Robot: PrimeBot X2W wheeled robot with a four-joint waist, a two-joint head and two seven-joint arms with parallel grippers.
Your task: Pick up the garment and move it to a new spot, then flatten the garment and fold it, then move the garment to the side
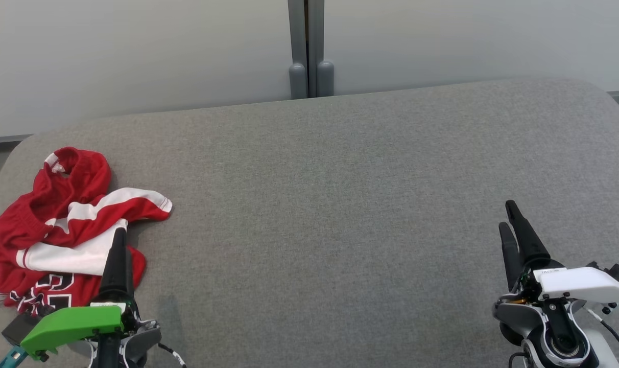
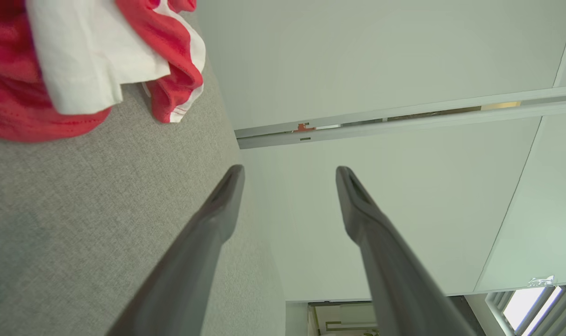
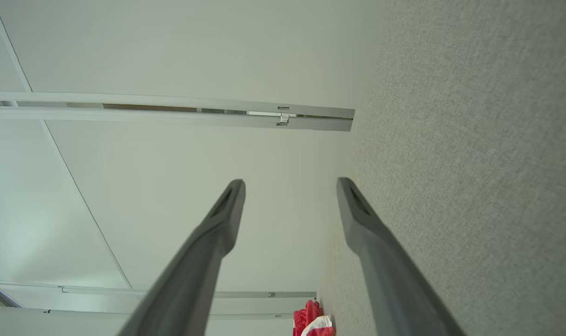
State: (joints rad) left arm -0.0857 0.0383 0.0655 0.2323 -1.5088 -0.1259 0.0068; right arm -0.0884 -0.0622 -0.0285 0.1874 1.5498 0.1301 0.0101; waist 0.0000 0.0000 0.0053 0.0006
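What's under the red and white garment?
The garment lies crumpled on the grey padded surface, which shows beside it. Anything directly beneath the heap is covered by its folds.

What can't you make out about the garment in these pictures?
Head view: the garment lies crumpled, so its type and full shape are hidden. Folds and the left end effector hide part of its dark lettering, so it cannot be read.
Left wrist view: the top and left edges cut the garment off.
Right wrist view: it is tiny and cut by the bottom edge.
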